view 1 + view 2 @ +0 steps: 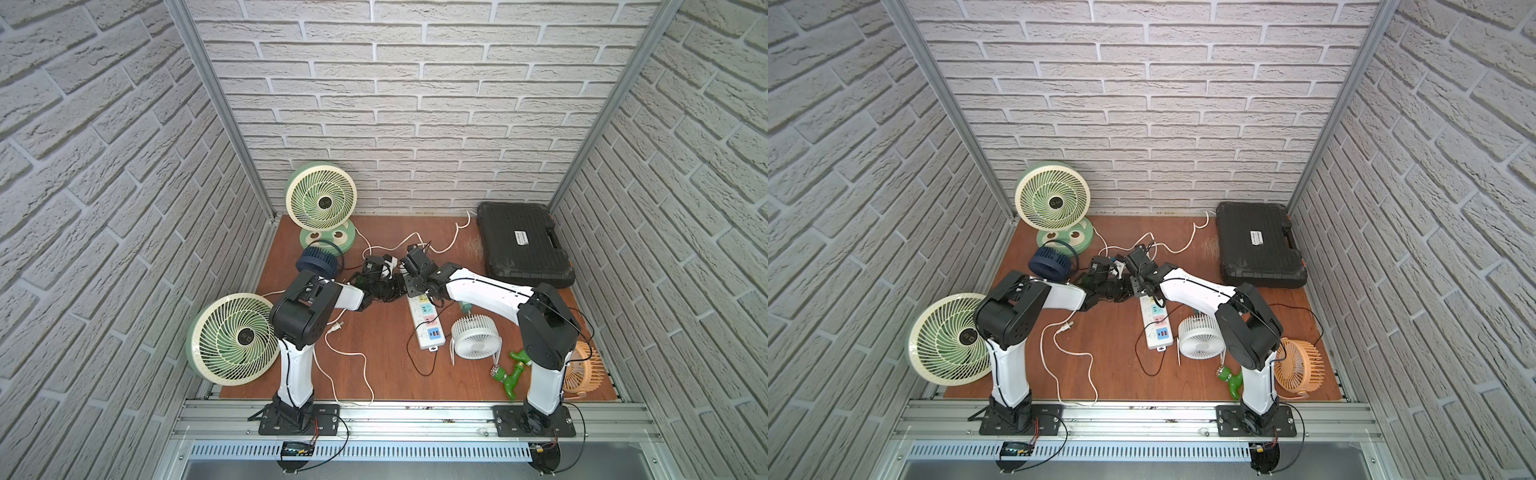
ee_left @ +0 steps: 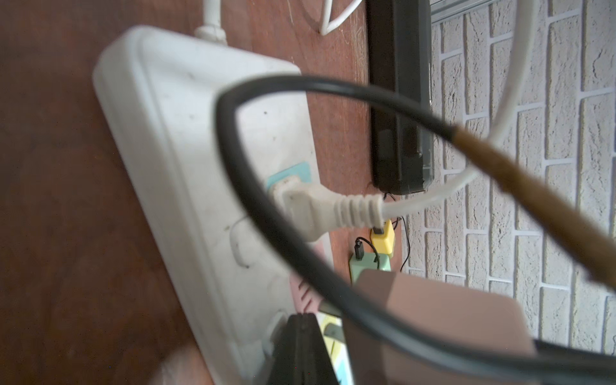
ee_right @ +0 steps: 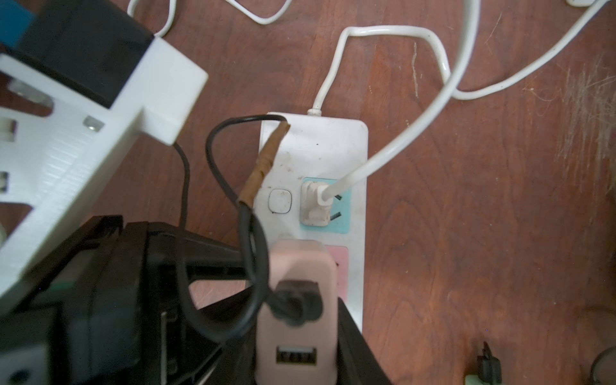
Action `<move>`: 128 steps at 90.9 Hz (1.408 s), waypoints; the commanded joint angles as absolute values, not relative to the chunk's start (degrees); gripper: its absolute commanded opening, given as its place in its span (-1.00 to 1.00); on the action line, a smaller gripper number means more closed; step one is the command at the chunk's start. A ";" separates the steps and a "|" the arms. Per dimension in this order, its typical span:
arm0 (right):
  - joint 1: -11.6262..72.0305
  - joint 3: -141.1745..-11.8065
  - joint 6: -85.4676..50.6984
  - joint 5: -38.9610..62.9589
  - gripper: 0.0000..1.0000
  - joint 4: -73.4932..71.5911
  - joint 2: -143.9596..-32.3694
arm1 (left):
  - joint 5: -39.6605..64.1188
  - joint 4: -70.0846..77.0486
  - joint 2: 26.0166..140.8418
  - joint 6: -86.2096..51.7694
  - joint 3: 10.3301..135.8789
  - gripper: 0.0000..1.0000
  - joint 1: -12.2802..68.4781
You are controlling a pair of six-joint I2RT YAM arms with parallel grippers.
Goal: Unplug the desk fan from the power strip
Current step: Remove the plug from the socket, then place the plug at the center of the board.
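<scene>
**A:** Item: strip [image 1: 426,326]. Location?

**B:** Table [image 1: 457,386] centre in both top views. Long axis runs 12 to 6, with the blue USB end at 6. White fan [image 1: 476,336] just beside it at 3. The 12 end is hidden under both grippers.

**A:** Fittings?

**B:** White plug [image 3: 315,203] in the blue socket. Pink adapter [image 3: 295,266] in the next socket, with a black cable [image 3: 248,230] looping off it.

**A:** Grippers?

**B:** Right gripper [image 3: 296,333]: jaws clamped on the adapter's flat sides. Left gripper [image 2: 300,346]: closed and holding nothing, tip down at the strip beside the adapter. Contact unclear.

**A:** Handling?

**B:** Strip judged light, rigid, smooth plastic. It is likely to lift or skid with the plug unless pinned. Adapter judged hard and slick, so hold it by its sides and pull straight off the socket face. Cable is soft, with a taped patch. Not a handle.
</scene>
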State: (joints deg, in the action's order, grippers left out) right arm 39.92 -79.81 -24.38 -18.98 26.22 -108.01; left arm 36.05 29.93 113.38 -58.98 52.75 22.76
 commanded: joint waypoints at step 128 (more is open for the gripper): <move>41.36 -113.03 -25.14 15.05 -0.62 21.11 -133.41 | 30.80 -2.34 62.73 -43.46 43.95 -1.00 -1.85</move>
State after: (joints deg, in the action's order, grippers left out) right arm 39.86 -108.97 -25.10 12.45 20.32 -131.24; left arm 31.00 -2.24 63.96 -44.56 44.93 -1.15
